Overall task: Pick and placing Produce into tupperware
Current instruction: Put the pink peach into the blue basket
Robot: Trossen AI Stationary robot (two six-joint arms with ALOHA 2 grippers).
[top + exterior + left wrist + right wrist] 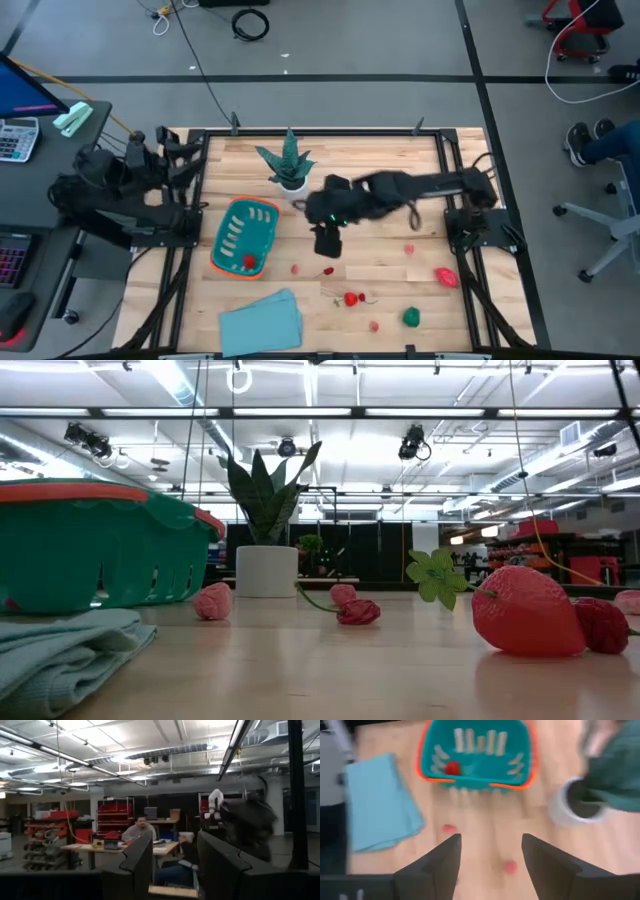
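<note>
Container: the teal plastic tupperware [243, 236] with rounded corners, orange rim and slotted ridged inside sits on the left half of the light wooden counter [390, 160], just beside the spiky green plant in a white pot [289, 165]
Done so far: one small red toy piece [249, 262] already lies inside the tupperware, at its near end; the right wrist view shows the same piece [452, 768] on the ridged floor
Left on the counter: a small pink piece [297, 268], a red piece [329, 270], a red strawberry-like piece with a green stalk [351, 298], a pale pink piece [375, 325], a green piece [411, 317], a small red piece [409, 250] and a larger pinkish-red piece [446, 277], all well apart from the container
Right claw: [328, 243] open and empty, hanging over the counter's middle, between the tupperware and the loose pieces; two pieces show on the wood under it in its wrist view
Left claw: [172, 865] moving at the counter's left edge, fingers apart, holding nothing
Other: a folded light-blue cloth [262, 322] lies at the near edge, below the container
Progress: by my reckoning early, one piece in and about seven to go
</note>
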